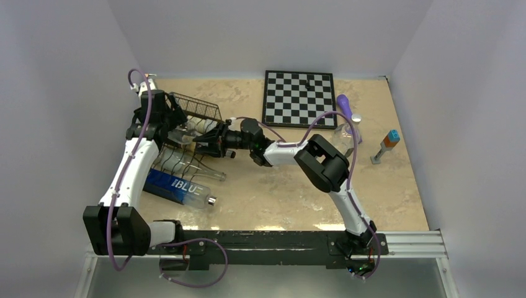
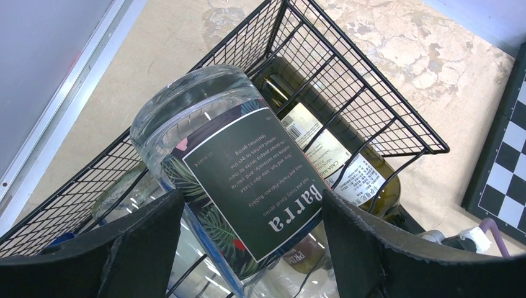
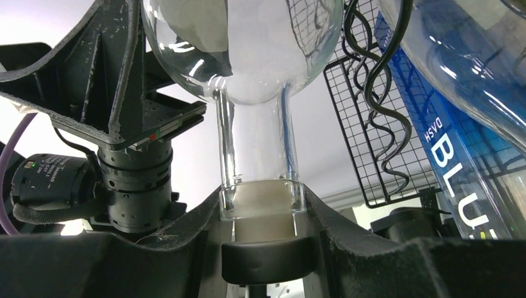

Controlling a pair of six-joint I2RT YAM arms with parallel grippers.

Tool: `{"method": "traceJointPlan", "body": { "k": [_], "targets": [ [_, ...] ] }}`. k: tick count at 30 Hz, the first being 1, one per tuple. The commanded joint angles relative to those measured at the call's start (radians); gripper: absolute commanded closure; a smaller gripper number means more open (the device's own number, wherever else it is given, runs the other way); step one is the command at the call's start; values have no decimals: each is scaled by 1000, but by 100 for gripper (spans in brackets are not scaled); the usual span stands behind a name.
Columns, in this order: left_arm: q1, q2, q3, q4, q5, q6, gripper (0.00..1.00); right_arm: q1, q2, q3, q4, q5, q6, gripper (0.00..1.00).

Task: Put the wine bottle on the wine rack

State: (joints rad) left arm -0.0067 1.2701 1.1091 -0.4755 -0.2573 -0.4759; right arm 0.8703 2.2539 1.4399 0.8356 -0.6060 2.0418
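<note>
Right jaws clamp the wine bottle neck, left jaws its body, above the wine rack.

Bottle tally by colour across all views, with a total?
Clear: 2 (held bottle, lying bottle)
Blue bottle: 1
Green bottle: 1
Total: 4

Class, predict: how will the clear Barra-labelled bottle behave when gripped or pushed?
The Barra bottle looks like smooth glass: probably slippery and breakable. Its round body would likely roll on the table; the wavy wires of the wine rack should cradle it.
</note>
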Motion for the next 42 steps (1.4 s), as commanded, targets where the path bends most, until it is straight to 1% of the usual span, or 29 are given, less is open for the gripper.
{"method": "traceJointPlan", "body": {
  "k": [1, 4, 5, 8, 12, 15, 16, 22, 27, 34, 39, 40, 42],
  "targets": [
    [-9, 21, 15, -10, 92, -3, 16, 32, 77, 39, -73, -2, 41, 100],
    [-9, 8, 17, -19, 93, -3, 15, 30, 90, 12, -58, 5, 58, 99],
    [-8, -1, 18, -21, 93, -3, 15, 29, 89, 2, -51, 9, 62, 94],
    [-7, -18, 21, -24, 96, -3, 14, 23, 74, -10, -53, 12, 54, 73],
    [-6, -35, 28, -27, 99, -4, 13, 10, 35, -22, -120, 11, 7, 46],
    [-7, -42, 31, -31, 99, -3, 12, -1, 10, -48, -148, 17, -17, 33],
    [-7, -45, 30, -30, 95, -2, 12, -3, 2, -59, -142, 22, -20, 31],
    [-1, -41, 41, -36, 65, 13, 11, -15, -45, -74, -166, -5, -102, 24],
    [3, -44, 55, -44, 55, 17, 10, -29, -89, -21, -240, -34, -211, 19],
    [7, -47, 61, -59, 48, 14, 10, -33, -129, 33, -275, -71, -306, 12],
    [7, -60, 71, -70, 47, 14, 9, -34, -180, 44, -314, -84, -412, 11],
    [29, -65, 73, -73, 48, 14, 9, -34, -192, 40, -326, -81, -429, 11],
    [40, -76, 81, -82, 52, 15, 8, -34, -217, 30, -355, -74, -466, 12]
  ]
}}
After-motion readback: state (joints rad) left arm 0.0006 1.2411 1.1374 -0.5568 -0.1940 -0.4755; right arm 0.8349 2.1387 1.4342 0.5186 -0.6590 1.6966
